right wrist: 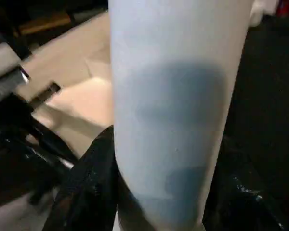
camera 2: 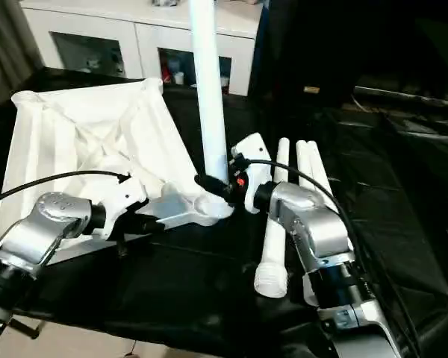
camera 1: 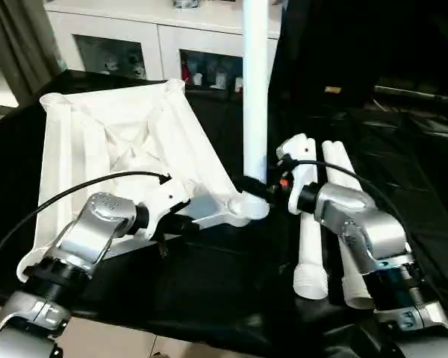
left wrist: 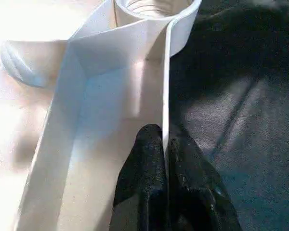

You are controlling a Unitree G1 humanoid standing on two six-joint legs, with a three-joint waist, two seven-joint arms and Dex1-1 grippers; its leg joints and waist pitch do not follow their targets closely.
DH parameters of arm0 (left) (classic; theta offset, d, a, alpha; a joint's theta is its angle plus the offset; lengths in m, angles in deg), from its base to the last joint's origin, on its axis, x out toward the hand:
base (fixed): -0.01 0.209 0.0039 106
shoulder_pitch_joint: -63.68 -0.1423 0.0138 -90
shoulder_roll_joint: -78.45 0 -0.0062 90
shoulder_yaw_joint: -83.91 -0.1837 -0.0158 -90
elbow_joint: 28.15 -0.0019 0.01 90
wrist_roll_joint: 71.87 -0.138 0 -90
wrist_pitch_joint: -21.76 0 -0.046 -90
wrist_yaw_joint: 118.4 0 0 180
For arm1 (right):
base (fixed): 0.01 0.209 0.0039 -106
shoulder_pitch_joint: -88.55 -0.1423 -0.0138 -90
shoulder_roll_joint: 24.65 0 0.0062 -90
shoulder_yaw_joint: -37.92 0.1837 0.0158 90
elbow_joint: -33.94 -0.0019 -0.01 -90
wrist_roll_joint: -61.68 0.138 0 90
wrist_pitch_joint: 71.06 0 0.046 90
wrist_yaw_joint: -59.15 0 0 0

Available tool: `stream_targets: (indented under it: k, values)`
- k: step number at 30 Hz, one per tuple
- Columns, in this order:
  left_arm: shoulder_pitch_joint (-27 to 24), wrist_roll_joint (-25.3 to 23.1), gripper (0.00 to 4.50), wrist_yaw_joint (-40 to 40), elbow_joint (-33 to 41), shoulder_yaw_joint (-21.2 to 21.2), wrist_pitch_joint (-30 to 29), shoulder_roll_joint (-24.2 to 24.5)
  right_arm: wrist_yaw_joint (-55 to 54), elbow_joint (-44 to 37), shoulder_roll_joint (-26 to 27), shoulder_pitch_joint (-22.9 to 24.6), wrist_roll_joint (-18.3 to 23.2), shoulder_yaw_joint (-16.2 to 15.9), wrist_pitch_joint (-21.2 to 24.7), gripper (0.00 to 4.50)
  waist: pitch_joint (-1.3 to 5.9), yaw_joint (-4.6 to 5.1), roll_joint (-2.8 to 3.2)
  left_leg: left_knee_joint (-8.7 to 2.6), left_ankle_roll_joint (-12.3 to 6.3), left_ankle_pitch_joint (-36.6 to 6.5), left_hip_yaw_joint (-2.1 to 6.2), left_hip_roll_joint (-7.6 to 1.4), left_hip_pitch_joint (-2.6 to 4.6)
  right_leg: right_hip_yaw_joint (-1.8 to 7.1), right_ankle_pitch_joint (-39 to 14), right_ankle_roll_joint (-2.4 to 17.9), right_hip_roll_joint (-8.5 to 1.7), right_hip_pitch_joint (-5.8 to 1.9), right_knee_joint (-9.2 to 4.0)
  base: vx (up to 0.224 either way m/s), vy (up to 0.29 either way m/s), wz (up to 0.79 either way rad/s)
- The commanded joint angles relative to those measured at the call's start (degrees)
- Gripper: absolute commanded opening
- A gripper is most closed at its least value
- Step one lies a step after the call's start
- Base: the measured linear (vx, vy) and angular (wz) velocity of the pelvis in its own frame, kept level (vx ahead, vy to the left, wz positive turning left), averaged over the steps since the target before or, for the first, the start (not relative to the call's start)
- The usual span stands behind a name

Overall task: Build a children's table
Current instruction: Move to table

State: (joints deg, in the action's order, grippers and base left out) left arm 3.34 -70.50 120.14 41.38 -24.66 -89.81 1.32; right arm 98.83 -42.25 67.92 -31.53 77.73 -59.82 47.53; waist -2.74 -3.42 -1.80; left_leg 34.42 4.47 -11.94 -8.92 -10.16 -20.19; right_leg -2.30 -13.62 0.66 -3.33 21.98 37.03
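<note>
Left eye view: white tabletop (camera 1: 127, 142) bears no readable writing.

Silver forearms (camera 1: 97, 227) with black cables, white wrist housings (camera 1: 166, 198) (red dot on the right one), black jaws.

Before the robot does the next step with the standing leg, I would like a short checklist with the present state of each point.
1. Left gripper shut on the tabletop rim: ok; the thin rim sits between its fingers.
2. Right gripper closed around the upright leg near its base: ok.
3. Upright leg standing in the near corner socket: ok; it looks about vertical.
4. Leg fully seated in that socket: cannot tell; the joint is hidden.
5. Spare legs lying on the black cloth beside the right arm, apart from the tabletop: ok.
6. Far corner socket free of a leg: ok.
</note>
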Motion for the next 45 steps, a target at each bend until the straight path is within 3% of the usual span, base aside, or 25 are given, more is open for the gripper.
stream_targets:
  k: [1,6,15,23,24,27,30,31,32,33,34,36,37,40,45]
  values:
    - [0.7,1.2,0.00,-0.9,-1.4,1.0,1.3,-1.6,-1.1,3.4,0.9,-2.2,-0.7,0.0,-1.0,1.89,3.06,-0.27,-0.23,-4.05,-1.88,-2.6,0.17,-2.38,-0.14,2.84,0.1,13.5,-4.59,-3.01,-4.25,0.000,0.000,0.00]
    - [0.8,1.4,0.00,0.0,-1.5,1.0,2.4,-1.9,-1.1,8.9,2.9,-4.3,-0.4,1.0,-3.9,1.89,3.15,-0.30,-0.01,-4.11,-1.05,-3.6,0.18,-2.56,0.00,2.91,-0.5,13.5,-4.68,-2.87,-4.23,0.000,0.000,0.00]
    - [0.3,1.7,0.00,1.0,-0.4,1.3,3.0,-1.9,-1.5,20.1,6.1,-7.7,-1.3,2.8,-11.6,1.89,3.21,-0.41,0.11,-4.14,-1.61,-2.7,0.18,-2.59,-0.11,2.79,2.3,14.5,-4.78,-3.04,-3.97,0.000,0.000,0.00]
    - [0.3,1.5,0.00,1.0,-0.4,1.7,3.5,-1.5,-0.7,25.7,7.3,-7.8,-1.1,4.0,-15.3,1.89,3.12,-0.36,0.32,-4.25,-1.59,-4.0,0.22,-2.62,-0.12,2.79,1.5,14.8,-4.75,-3.03,-4.08,0.000,0.000,0.00]
    - [0.3,1.5,0.00,0.9,-0.5,1.9,3.6,-1.5,-0.4,26.7,7.8,-7.6,-0.8,4.6,-16.4,1.89,3.21,-0.41,0.71,-4.21,-1.54,-4.1,0.25,-2.64,-0.04,2.79,1.7,14.9,-4.82,-2.96,-4.01,0.000,0.000,0.00]
    - [0.7,1.4,0.00,0.4,-1.1,2.4,4.0,-1.5,0.4,28.6,8.6,-6.7,-0.1,5.4,-19.0,1.89,3.16,-0.41,1.09,-4.29,-1.25,-4.8,0.34,-2.67,-0.09,2.78,2.2,15.4,-4.82,-2.98,-4.04,0.000,0.000,0.00]
    - [1.0,1.3,0.00,0.0,-1.5,2.7,4.2,-1.6,1.5,29.0,9.2,-5.4,0.6,6.1,-20.8,1.89,3.13,-0.44,1.13,-4.34,-1.23,-5.5,0.34,-2.67,-0.05,2.76,2.2,15.7,-4.75,-2.99,-4.10,0.000,0.000,0.00]
    - [1.4,1.2,0.00,-0.2,-2.0,2.8,4.5,-1.6,1.4,29.1,9.7,-4.1,0.6,6.6,-23.3,1.89,3.14,-0.46,1.99,-4.37,-0.92,-6.2,0.43,-2.70,0.04,2.74,1.9,15.7,-4.77,-2.90,-4.15,0.000,0.000,0.00]
    - [1.4,1.2,0.00,-0.2,-2.1,2.8,4.6,-1.6,1.4,29.1,9.7,-4.1,0.6,6.7,-23.5,1.89,3.18,-0.40,1.62,-4.33,-1.03,-6.4,0.31,-2.72,0.03,2.78,2.2,15.7,-4.80,-2.90,-4.27,0.000,0.000,0.00]
    - [1.7,1.1,0.00,-0.3,-2.5,2.9,4.8,-1.6,1.3,29.4,10.0,-3.2,0.3,6.8,-25.4,1.89,3.18,-0.46,1.93,-4.36,-0.89,-6.7,0.43,-2.62,-0.04,2.78,2.2,15.8,-4.77,-3.04,-4.20,0.000,0.000,0.00]
    - [1.8,1.1,0.00,-0.4,-2.6,2.9,4.9,-1.7,1.2,29.5,10.1,-2.9,0.2,6.8,-26.1,1.89,3.17,-0.42,1.66,-4.36,-1.01,-6.9,0.36,-2.68,0.00,2.78,2.1,15.9,-4.78,-3.00,-4.27,0.000,0.000,0.00]
    - [1.9,1.0,0.00,-0.5,-2.9,2.9,5.0,-1.7,1.0,29.7,10.2,-2.1,-0.5,6.6,-28.0,1.89,3.10,-0.47,1.87,-4.43,-1.15,-7.2,0.39,-2.64,-0.05,2.75,0.4,15.8,-4.79,-3.01,-4.44,0.000,0.000,0.00]
    - [2.1,0.9,0.00,-0.7,-3.2,2.8,5.3,-1.9,0.4,30.1,10.3,-0.2,-2.3,5.8,-32.3,1.89,3.07,-0.47,2.22,-4.39,-1.03,-7.5,0.38,-2.65,-0.05,2.77,-0.1,15.7,-4.80,-2.90,-4.50,0.000,0.000,0.00]
    - [2.3,0.9,0.00,-1.0,-3.3,2.8,5.4,-2.2,-1.7,31.4,10.7,2.4,-5.0,5.3,-39.7,1.88,3.13,-0.61,2.28,-4.40,-1.22,-7.1,0.41,-2.75,-0.12,2.76,0.5,15.6,-4.89,-2.83,-4.43,0.000,0.000,0.00]
    - [2.2,0.8,0.00,-1.3,-3.3,2.8,5.5,-2.3,-3.4,32.0,10.9,3.7,-6.5,4.8,-43.5,1.88,2.82,-0.50,2.29,-4.75,-1.15,-9.5,0.49,-2.74,-0.08,2.81,-3.5,15.1,-4.83,-2.72,-4.85,0.000,0.000,0.00]
